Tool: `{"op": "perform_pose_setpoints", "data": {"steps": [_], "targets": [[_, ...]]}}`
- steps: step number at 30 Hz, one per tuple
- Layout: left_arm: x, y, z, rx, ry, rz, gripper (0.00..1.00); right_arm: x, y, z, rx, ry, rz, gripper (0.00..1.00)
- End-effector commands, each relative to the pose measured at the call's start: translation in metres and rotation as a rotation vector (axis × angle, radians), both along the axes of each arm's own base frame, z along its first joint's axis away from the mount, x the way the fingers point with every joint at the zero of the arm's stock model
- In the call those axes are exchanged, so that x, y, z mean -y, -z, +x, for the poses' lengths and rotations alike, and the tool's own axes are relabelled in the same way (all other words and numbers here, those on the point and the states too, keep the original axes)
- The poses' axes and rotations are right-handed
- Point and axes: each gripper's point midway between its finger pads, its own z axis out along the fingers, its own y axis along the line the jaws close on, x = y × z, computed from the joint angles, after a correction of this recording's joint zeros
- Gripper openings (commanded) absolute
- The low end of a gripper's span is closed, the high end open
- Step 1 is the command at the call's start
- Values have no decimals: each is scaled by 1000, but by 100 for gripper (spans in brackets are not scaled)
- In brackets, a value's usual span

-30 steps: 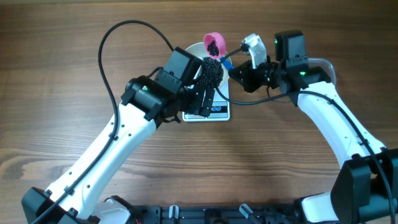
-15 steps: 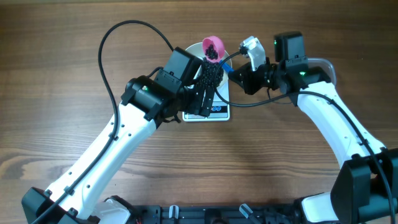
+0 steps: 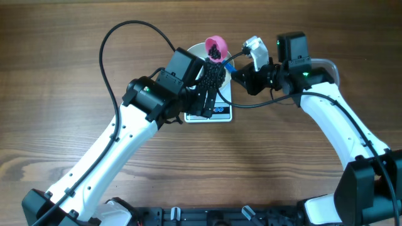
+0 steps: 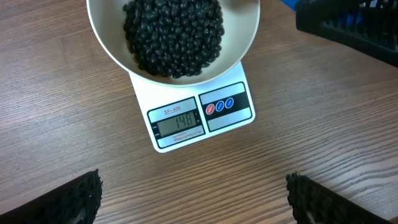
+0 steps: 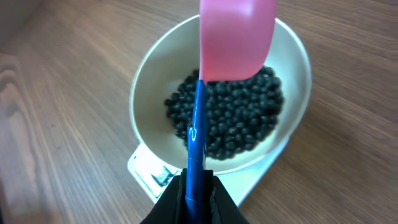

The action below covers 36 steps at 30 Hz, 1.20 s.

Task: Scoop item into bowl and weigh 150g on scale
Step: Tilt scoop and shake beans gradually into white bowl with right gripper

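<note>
Left wrist: scale point(image 4: 199, 118) display "148"

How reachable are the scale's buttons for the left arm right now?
Probably yes: the left gripper hangs open above the scale, and its wrist view shows the buttons bare in front of the bowl, nothing between.

The pink scoop point(image 5: 239, 37) hangs over the bowl point(image 4: 249, 37), its blue handle blocking entry from 3 o'clock. The wide-spread left gripper point(image 4: 193, 200) covers the scale point(image 4: 186, 134) from 7 o'clock. Bare table point(image 3: 75, 56) lies free only at 12 o'clock.
</note>
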Motion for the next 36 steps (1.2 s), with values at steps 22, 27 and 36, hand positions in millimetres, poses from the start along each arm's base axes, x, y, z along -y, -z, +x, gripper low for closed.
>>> {"op": "perform_pose_setpoints", "data": {"steps": [22, 27, 36], "targets": [[0, -10, 1, 32, 10, -4, 100, 3, 12, 2, 55, -20, -129, 4], [0, -10, 1, 32, 9, -4, 100, 4, 14, 2, 96, -64, -172, 4], [1, -10, 1, 31, 10, -4, 100, 0, 11, 6, 136, -73, -184, 4]]}}
